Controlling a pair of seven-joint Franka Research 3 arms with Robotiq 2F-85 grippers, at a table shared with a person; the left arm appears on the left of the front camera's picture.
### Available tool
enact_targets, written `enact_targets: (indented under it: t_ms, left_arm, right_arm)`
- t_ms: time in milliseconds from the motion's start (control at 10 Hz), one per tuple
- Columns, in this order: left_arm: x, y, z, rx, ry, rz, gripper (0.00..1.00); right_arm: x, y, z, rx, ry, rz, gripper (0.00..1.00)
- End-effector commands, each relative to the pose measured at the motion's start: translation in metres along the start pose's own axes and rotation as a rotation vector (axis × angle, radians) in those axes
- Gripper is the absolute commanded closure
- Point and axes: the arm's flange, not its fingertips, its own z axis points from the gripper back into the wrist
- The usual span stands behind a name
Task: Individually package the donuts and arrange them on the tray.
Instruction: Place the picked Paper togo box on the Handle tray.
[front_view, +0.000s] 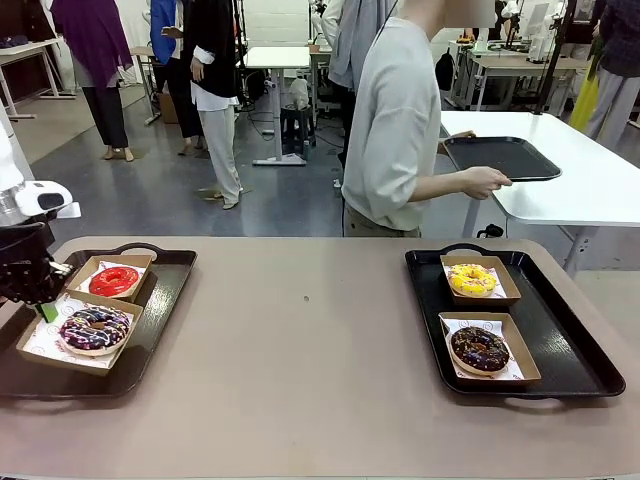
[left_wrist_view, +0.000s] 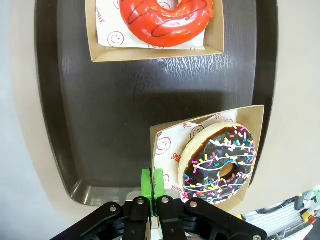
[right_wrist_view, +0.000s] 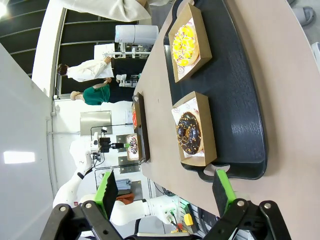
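Two black trays sit on the tan table. On the left tray (front_view: 165, 290) (left_wrist_view: 100, 125) a red donut (front_view: 113, 281) (left_wrist_view: 167, 20) and a dark donut with sprinkles (front_view: 95, 328) (left_wrist_view: 220, 162) each lie in an open cardboard box. My left gripper (front_view: 42, 305) (left_wrist_view: 152, 182) is shut on the side wall of the sprinkled donut's box (front_view: 40, 345) (left_wrist_view: 165, 145). The right tray (front_view: 560, 340) (right_wrist_view: 235, 100) holds a boxed yellow donut (front_view: 472, 279) (right_wrist_view: 185, 45) and a boxed chocolate donut (front_view: 480, 348) (right_wrist_view: 190, 132). My right gripper (right_wrist_view: 165, 190) hangs open beyond that tray's end, with nothing between its fingers.
Bare tabletop (front_view: 310, 340) stretches between the two trays. At the far side a person (front_view: 400, 130) stands turned away, holding another black tray (front_view: 500, 157) over a white table. Other people stand farther back.
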Motion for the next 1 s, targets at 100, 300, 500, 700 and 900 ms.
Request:
enact_targets:
  t_ms: [100,300,500,700,900]
  left_arm:
    - [0.010,-0.009,-0.017,0.004,-0.004,0.041,0.99]
    - [0.012,-0.010,-0.023,0.014,-0.004,0.055,0.99]
    - [0.013,-0.011,-0.027,0.012,0.004,0.049,0.97]
    - [0.012,-0.010,-0.022,-0.007,0.000,0.042,0.38]
    - [0.010,-0.007,-0.017,-0.007,-0.003,0.046,0.00]
  right_arm:
    - [0.000,0.002,0.001,0.015,-0.005,-0.002,0.00]
    - [0.000,0.002,0.001,0.015,-0.005,-0.002,0.00]
    - [0.000,0.002,0.001,0.015,-0.005,-0.002,0.00]
    - [0.000,0.002,0.001,0.015,-0.005,-0.002,0.00]
    - [0.000,0.002,0.001,0.015,-0.005,-0.002,0.00]
